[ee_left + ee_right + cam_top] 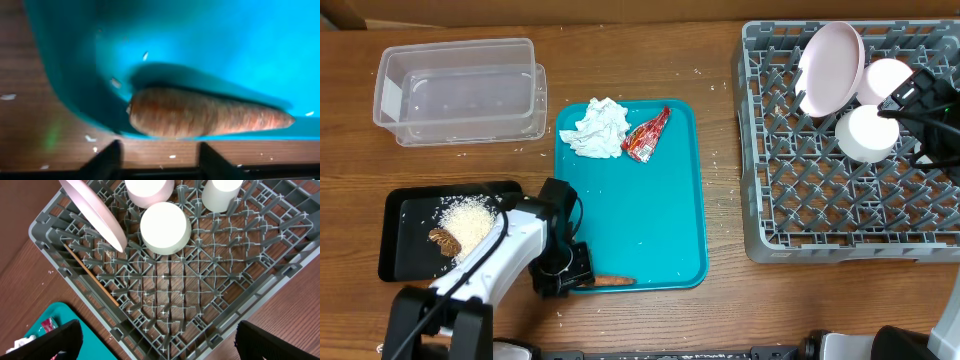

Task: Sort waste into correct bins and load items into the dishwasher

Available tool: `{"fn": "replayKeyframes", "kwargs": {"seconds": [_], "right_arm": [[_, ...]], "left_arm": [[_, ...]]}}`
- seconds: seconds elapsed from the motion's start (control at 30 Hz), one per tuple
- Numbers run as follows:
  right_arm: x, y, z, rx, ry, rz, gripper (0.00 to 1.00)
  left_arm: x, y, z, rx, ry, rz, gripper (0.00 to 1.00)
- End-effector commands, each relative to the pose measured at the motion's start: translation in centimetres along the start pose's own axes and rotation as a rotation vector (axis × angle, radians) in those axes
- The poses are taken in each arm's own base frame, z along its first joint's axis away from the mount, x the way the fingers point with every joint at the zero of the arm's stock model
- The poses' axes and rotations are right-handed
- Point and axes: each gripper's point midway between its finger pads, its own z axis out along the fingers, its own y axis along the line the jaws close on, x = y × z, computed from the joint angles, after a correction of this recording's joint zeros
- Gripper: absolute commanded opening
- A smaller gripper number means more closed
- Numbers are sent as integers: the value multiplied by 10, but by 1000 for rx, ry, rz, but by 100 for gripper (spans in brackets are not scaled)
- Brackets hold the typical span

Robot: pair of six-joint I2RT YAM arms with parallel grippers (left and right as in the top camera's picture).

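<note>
Orange carrot point(200, 115) lies along the teal tray's point(65, 75) near lip, where the rim likely stops it rolling. Left gripper point(157, 150) is parted, its fingers point(111, 159) just short of the carrot, not around it. Right gripper point(160, 337) hangs wide open and empty over the rack point(165, 295), whose pegs prop the plate point(95, 210).

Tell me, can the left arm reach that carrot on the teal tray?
Probably yes: its end effector sits right beside the carrot at the teal tray's near corner, with nothing between them.
</note>
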Motion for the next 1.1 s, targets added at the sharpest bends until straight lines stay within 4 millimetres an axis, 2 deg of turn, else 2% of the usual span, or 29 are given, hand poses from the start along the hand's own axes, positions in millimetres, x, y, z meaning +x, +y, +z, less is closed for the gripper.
{"fn": "replayKeyframes", "kwargs": {"seconds": [0.0,0.07,0.13,0.33,0.6,0.8,1.07], "right_arm": [[-4,-1,-5,-2,-24,10,100],[-4,-1,-5,-2,-25,10,100],[-4,-1,-5,-2,-25,10,100],[-4,-1,-5,-2,-25,10,100],[-4,-1,-5,-2,-24,10,100],[-4,-1,-5,-2,-24,10,100],[-4,-1,-5,-2,-25,10,100]], "left_arm": [[2,0,8,-10,35,-12,32],[1,0,9,-12,38,-13,20],[0,-1,9,-9,32,-11,16],[-6,-4,9,3,11,-1,16],[-25,-13,9,36,-68,38,15],[-33,-18,8,54,-101,41,9],[-48,-27,5,92,-162,60,7]]}}
